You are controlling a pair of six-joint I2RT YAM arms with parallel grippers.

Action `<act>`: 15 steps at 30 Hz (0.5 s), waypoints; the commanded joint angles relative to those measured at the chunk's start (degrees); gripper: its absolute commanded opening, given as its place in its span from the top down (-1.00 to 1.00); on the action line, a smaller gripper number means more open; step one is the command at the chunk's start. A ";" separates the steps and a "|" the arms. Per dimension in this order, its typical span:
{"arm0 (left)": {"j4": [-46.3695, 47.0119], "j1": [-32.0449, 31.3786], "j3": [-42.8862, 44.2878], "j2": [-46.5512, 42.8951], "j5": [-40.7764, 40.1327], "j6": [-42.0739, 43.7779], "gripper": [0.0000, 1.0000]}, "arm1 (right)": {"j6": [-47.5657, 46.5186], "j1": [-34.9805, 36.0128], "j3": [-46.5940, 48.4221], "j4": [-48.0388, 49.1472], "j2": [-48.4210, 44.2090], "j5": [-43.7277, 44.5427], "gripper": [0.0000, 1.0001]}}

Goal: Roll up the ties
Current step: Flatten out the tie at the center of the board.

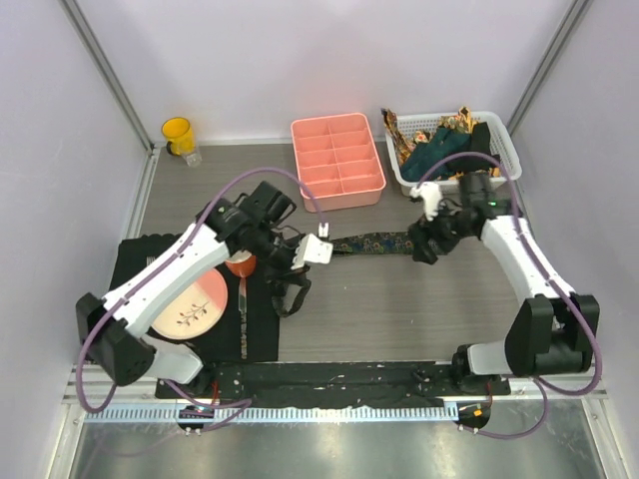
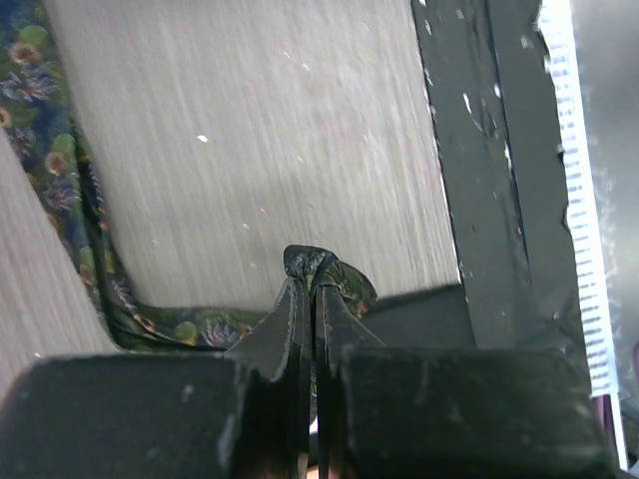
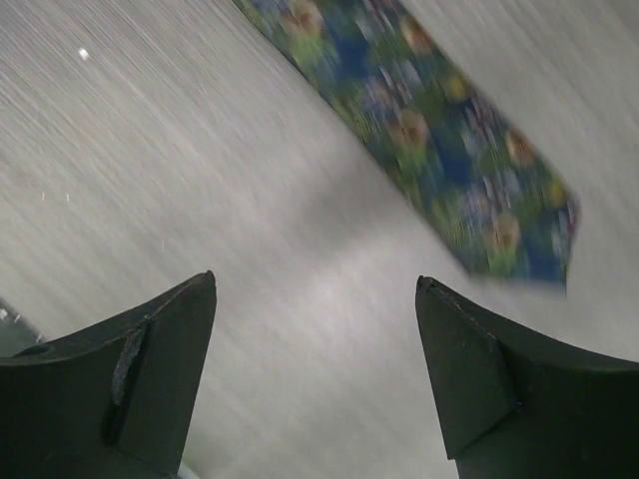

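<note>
Since the patterned tie (image 1: 374, 241), lying across the table (image 1: 399, 309), is judged soft, light and limp, an end is best pinched: one is clamped in the closed left gripper (image 2: 313, 284); nothing is held by the wide-open right gripper (image 3: 315, 284).

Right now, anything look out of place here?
Only the white basket: the ties in it are heaped in a tangle, gold-brown ends poking over the back rim. The patterned tie lies stretched out, pinched in the left tool.
</note>
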 commanded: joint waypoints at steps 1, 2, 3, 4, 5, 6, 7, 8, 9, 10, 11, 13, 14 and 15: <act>-0.40 0.01 -5.58 -6.58 0.31 8.22 0.97 | 3.75 11.02 -2.16 17.79 4.78 2.48 -0.71; 0.38 0.10 -7.41 -8.51 0.13 8.58 0.97 | 3.75 12.97 -2.60 21.46 5.66 3.35 -0.71; 1.00 0.10 -8.30 -9.13 -0.13 8.84 0.97 | 3.49 14.99 -2.95 23.59 7.41 4.49 -0.71; 1.79 0.19 -9.09 -9.92 -1.09 8.76 0.97 | 2.97 19.02 -3.39 25.61 8.21 5.54 -0.71; 3.10 0.10 -9.97 -10.45 -1.45 8.06 0.98 | 2.09 20.36 -4.35 29.20 9.00 7.38 -0.70; 3.46 0.28 -10.07 -11.07 -1.63 7.70 0.98 | 0.52 22.11 -4.80 30.89 11.10 8.27 -0.70; 3.47 0.36 -10.07 -11.25 -1.81 7.61 0.98 | 0.07 23.44 -5.32 32.64 11.99 9.58 -0.70; 3.03 0.54 -9.72 -11.34 -1.89 7.70 0.98 | -0.29 25.89 -6.20 36.06 13.22 10.64 -0.70; 2.77 0.71 -9.46 -11.34 -1.90 7.53 0.98 | -0.46 26.87 -6.73 38.00 14.10 13.26 -0.68; 2.50 0.89 -9.10 -11.16 -1.98 7.61 0.98 | -0.12 27.57 -7.43 40.29 15.67 14.24 -0.68; 2.07 1.50 -9.01 -11.16 -1.90 7.79 0.98 | -0.20 28.89 -8.39 43.79 16.47 14.86 -0.68; 1.80 2.03 -8.93 -11.08 -2.07 7.96 0.98 | 0.06 30.04 -9.10 46.36 18.40 16.27 -0.64; 1.71 2.64 -8.84 -10.99 -2.25 8.05 0.98 | 0.06 30.56 -10.06 49.07 18.85 17.15 -0.63; 1.62 2.91 -8.75 -11.07 -2.25 8.05 0.98 | -0.11 31.79 -10.51 49.53 19.38 17.85 -0.64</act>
